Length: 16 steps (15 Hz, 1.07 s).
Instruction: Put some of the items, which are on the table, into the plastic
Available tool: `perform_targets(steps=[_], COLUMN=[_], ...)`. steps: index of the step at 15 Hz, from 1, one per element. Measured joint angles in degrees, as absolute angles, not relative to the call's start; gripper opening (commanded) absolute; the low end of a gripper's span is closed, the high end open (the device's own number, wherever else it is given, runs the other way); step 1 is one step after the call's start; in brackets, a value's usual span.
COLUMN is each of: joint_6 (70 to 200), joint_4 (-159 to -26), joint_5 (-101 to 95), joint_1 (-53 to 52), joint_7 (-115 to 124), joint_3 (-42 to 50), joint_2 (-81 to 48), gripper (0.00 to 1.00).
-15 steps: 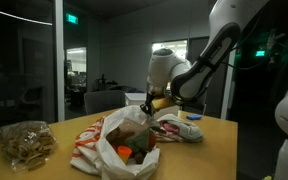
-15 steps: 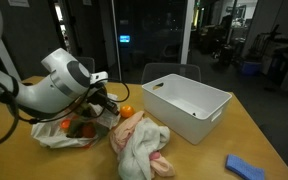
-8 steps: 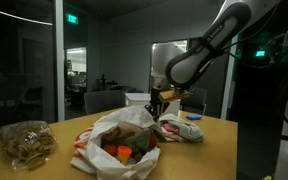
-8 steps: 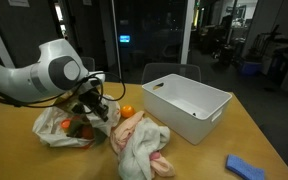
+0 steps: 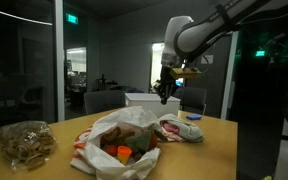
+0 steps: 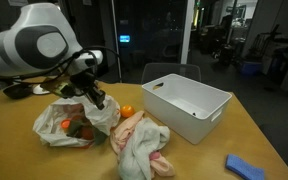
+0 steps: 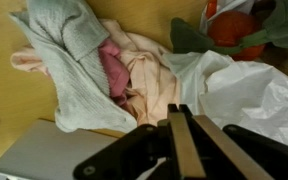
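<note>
Over a wooden table in a dim office, the Franka arm's Robotiq gripper is hovering well above the work surface, its jaws pressed together and holding nothing, as the wrist view shows. The white plastic bag is sitting open on the table below and to one side of the gripper, with orange and dark items already showing inside it. The heap of cloths is lying just beside the bag's mouth, touching its crumpled edge. From the wrist camera the heap is lying ahead of the fingertips and the bag off to the right, so the next reach would likely be forward and down. A grey towel is draped over the heap, its long axis running diagonally across the line of the fingers, with a pink cloth bunched beneath. In an exterior view an orange is resting between bag and white bin.
</note>
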State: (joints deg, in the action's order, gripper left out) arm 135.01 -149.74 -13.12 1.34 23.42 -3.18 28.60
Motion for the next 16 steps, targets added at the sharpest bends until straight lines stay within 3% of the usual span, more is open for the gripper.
perform_targets(steps=[1, 6, 7, 8, 12, 16], joint_6=[134.1, 129.4, 128.4, 126.1, 126.2, 126.2], joint_4=[-149.7, -150.2, -150.4, -151.2, -151.5, -151.5], joint_5=[-13.0, -8.6, -6.3, -1.7, -1.7, -1.7], joint_1=[1.6, 0.8, -0.1, -3.3, -3.1, -3.1], joint_7=[23.0, 18.2, 16.0, 10.4, 10.4, 10.4], joint_3=[-3.2, -3.3, -3.1, -2.2, -2.4, -2.5], joint_2=[30.3, 34.1, 34.4, 36.1, 35.9, 35.9], gripper=[0.3, 0.62, 0.88, 0.63, 0.88, 0.88])
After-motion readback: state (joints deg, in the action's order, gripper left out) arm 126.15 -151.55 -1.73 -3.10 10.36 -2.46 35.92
